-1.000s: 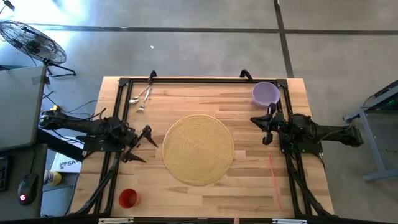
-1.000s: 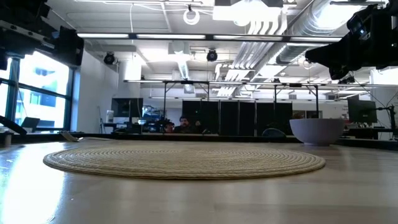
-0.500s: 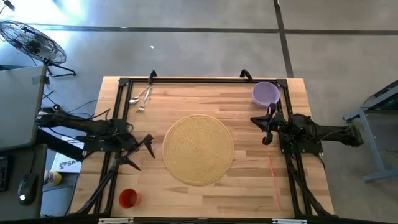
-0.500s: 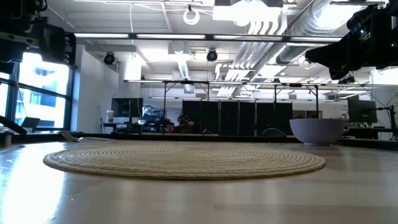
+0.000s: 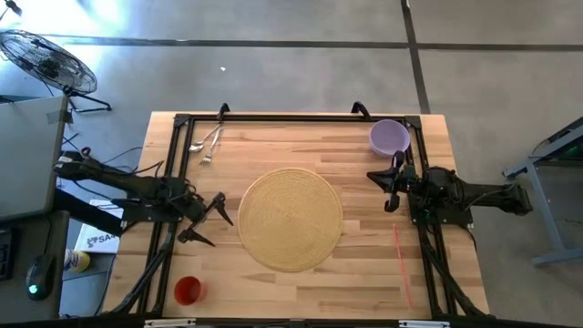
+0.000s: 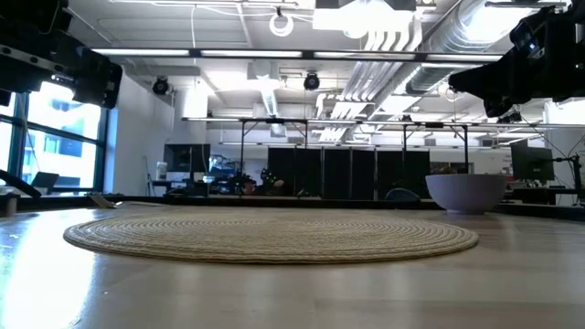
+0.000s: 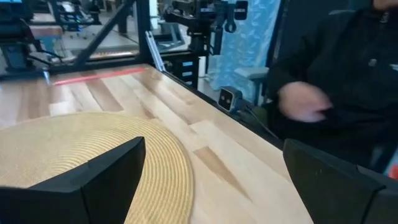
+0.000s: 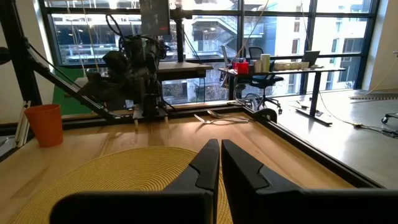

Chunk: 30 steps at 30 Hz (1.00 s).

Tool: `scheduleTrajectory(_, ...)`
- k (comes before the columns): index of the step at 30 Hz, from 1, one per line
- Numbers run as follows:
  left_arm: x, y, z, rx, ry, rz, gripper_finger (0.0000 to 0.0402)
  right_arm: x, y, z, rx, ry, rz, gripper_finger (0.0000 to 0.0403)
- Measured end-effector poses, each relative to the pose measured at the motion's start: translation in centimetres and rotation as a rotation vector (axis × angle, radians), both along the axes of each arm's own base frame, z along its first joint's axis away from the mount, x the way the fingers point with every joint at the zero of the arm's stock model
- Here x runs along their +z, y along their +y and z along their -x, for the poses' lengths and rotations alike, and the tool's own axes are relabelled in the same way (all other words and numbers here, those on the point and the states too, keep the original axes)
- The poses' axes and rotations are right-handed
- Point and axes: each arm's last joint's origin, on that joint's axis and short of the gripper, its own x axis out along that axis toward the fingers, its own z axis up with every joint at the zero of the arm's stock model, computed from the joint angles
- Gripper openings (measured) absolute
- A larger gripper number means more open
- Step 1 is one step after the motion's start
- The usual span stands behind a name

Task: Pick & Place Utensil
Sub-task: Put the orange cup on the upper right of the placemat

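Ideally, left gripper (image 5: 211, 220), jaws wide open beside the mat (image 5: 290, 219), swings toward the utensils (image 5: 207, 144) and descends squarely; right gripper (image 5: 392, 189) waits closed.

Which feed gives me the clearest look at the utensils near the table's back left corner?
The high view: the utensils lie in full outline on bare wood beside the frame, apart from the round mat. The right wrist view shows them far off and thin, past the mat. The low view shows them small and edge-on; the left wrist view does not show them.

Round woven mat (image 5: 290, 219) mid-table; purple bowl (image 5: 389, 137) far right corner; orange cup (image 5: 187, 291) near left edge.
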Motion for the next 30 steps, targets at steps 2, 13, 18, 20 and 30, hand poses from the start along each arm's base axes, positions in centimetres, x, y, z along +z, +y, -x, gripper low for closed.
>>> scheduleTrajectory(2, 0.1, -0.5, 0.0, 0.017, -0.012, -0.005, 0.0376, 0.0, 0.0, 0.0, 0.000, 0.000, 0.000, 0.0012)
scheduleTrajectory(13, -0.5, -3.0, 0.4, -0.073, -0.024, -0.086, 0.0376, 0.0, 0.0, 0.0, 0.000, 0.000, 0.000, 0.0012)
scheduleTrajectory(18, -0.9, -3.4, 0.7, -0.113, 0.004, -0.112, 0.0376, 0.0, 0.0, 0.0, 0.000, 0.000, 0.000, 0.0012)
scheduleTrajectory(20, -1.2, -3.3, 0.7, -0.119, 0.033, -0.119, 0.0376, 0.0, 0.0, 0.0, 0.000, 0.000, 0.000, 0.0012)
scheduleTrajectory(30, -1.7, -3.6, 1.2, -0.297, 0.088, -0.119, 0.0376, 0.0, 0.0, 0.0, 0.000, 0.000, 0.000, 0.0012)
